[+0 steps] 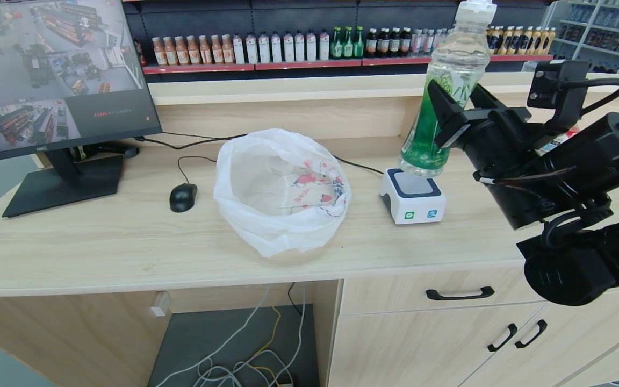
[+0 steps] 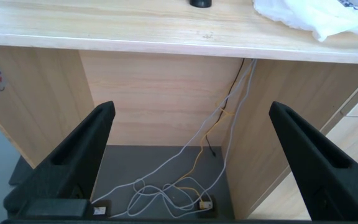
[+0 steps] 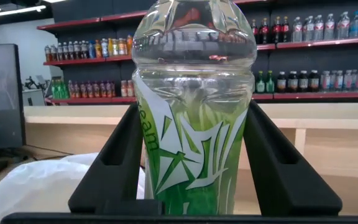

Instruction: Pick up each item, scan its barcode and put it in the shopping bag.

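The right claw (image 1: 457, 106) grips the bottle (image 1: 457, 59) over the scanner (image 1: 411, 200); the bag (image 1: 245, 215) is at the scanner's 9 o'clock. The left claw (image 2: 191, 155) is wide open.

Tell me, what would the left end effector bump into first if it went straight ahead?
Likely the wooden back panel under the counter. The open left end effector points there; the hanging cables sit just off its line, though depth is unclear.
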You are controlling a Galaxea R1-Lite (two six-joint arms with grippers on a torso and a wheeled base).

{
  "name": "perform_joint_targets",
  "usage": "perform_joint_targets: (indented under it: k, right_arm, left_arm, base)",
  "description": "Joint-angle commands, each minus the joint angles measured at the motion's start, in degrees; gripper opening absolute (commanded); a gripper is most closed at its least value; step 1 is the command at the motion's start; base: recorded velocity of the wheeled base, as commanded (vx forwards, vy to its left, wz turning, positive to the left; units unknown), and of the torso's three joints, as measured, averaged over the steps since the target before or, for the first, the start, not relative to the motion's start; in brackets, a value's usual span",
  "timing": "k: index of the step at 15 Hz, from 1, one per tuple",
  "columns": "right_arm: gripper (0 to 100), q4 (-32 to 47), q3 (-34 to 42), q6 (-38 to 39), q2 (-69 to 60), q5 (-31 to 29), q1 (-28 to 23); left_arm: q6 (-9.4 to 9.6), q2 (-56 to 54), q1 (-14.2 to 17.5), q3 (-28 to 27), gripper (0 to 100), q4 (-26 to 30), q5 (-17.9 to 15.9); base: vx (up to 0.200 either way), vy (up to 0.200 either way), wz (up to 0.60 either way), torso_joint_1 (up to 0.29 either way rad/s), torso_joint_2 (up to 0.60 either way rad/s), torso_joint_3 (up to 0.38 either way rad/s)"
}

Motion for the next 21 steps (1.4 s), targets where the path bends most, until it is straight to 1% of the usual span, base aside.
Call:
perform_joint_targets:
  k: [1, 12, 21]
  right_arm:
    - [0, 0.14, -0.45, -0.03, 0.19, 0.03, 0.12]
    - [0, 0.14, 0.69, -0.03, -0.77, 0.03, 0.12]
    - [0, 0.14, 2.36, -0.03, -0.25, 0.38, 0.73]
  left_arm:
    - [-0.04, 0.0, 0.01, 0.0, 100, 0.0, 0.04]
    - [-0.04, 0.0, 0.01, 0.0, 100, 0.0, 0.04]
    - [0.04, 0.0, 0.01, 0.0, 100, 0.0, 0.04]
  base:
    - [0.0, 0.2, 0.0, -0.002, 0.0, 0.002]
    - [0.0, 0.2, 0.0, 0.005, 0.0, 0.002]
    - [0.0, 0.0, 0.0, 0.0, 0.0, 0.0]
